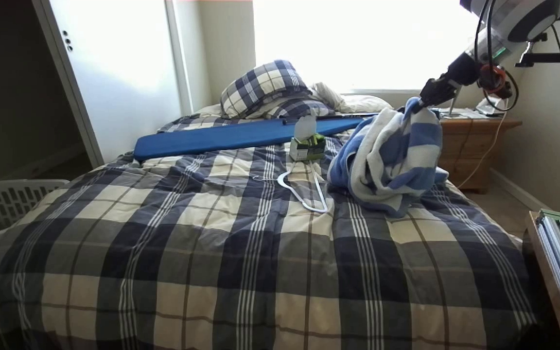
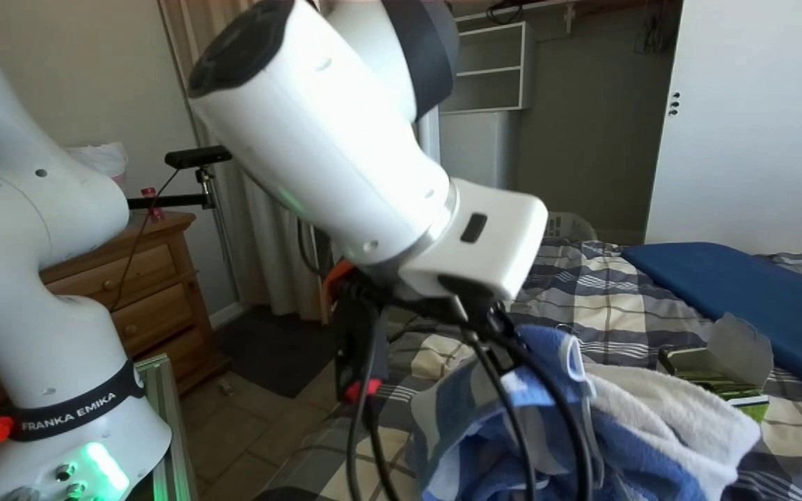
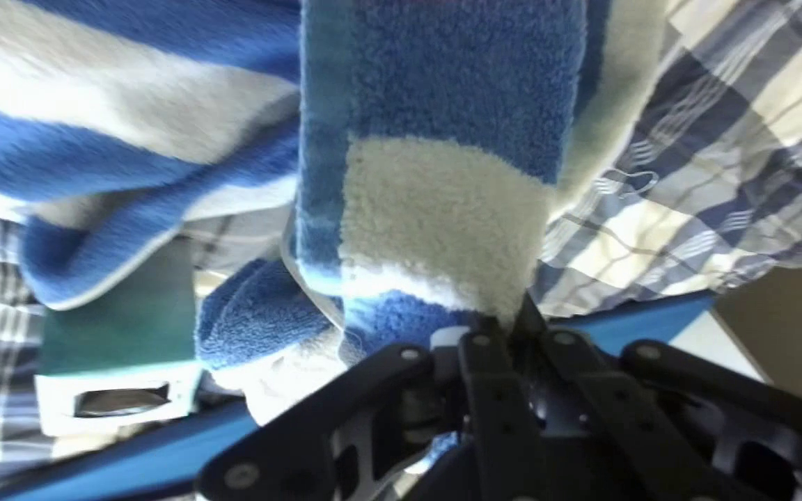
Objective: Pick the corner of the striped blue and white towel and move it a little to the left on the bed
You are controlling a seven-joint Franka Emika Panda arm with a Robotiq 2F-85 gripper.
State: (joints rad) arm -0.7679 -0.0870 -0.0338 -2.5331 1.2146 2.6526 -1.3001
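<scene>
Because the gripper (image 1: 419,104) has its fingers pinched on the top of the striped blue and white towel (image 1: 387,160), the cloth hangs in a tall, floppy heap with its bottom on the bed (image 1: 260,228). I cannot tell if the pinched bit is a true corner. The grip is up high, I think, so that the cloth can be moved without dragging all of it. In the wrist view, a flat fold runs right up to the fingertips. The towel is near the edge of the bed, on the side by the wooden nightstand (image 1: 467,150), so a small move left, as seen in an exterior view, should bring it further in. But 2 things lie that way: a white hanger (image 1: 293,196), just beside the towel, and a green box (image 1: 307,148) with its flap up, behind the hanger. The loose bottom could drag the hanger or knock the box, so a small move looks best. Past the box, a long blue board (image 1: 212,139) lies across the bed, with checked pillows (image 1: 265,87) piled behind it. In an exterior view, black cables (image 2: 580,452) hang in front of the towel and hide some of it.
</scene>
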